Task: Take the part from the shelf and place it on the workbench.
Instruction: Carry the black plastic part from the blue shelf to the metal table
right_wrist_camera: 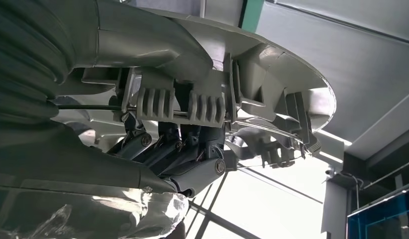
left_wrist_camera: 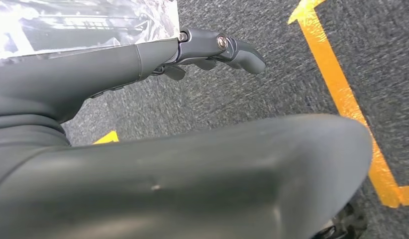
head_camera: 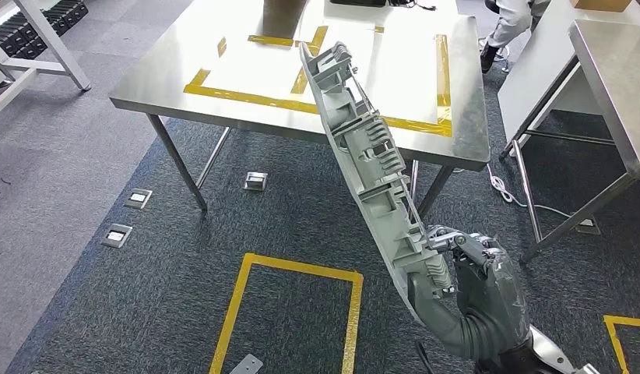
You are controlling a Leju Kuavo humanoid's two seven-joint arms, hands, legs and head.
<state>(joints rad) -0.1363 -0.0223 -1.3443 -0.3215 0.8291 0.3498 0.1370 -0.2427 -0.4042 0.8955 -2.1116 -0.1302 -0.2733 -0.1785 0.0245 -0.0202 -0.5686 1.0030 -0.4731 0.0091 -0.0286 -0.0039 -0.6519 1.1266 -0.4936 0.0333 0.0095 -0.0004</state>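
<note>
Ahead, I see the steel workbench [head_camera: 247, 78] marked with yellow tape [head_camera: 247, 97] over grey carpet [head_camera: 301, 226]. My right hand [head_camera: 476, 284] grips the long grey part [head_camera: 363, 148], tilted above the floor. My left hand [left_wrist_camera: 192, 50] hangs with nothing in it, whether curled I cannot tell; right wrist view shows ceiling [right_wrist_camera: 342, 45].

No readable text anywhere

Long grey ribbed plastic part [head_camera: 371, 167], tilted upright, near steel workbench [head_camera: 223, 93].

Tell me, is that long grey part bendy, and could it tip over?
Probably stiff: the grey part stands straight though the right robot hand grips only its lower end. Likely light plastic, being thin and ribbed. It leans, so it may tip.
</note>
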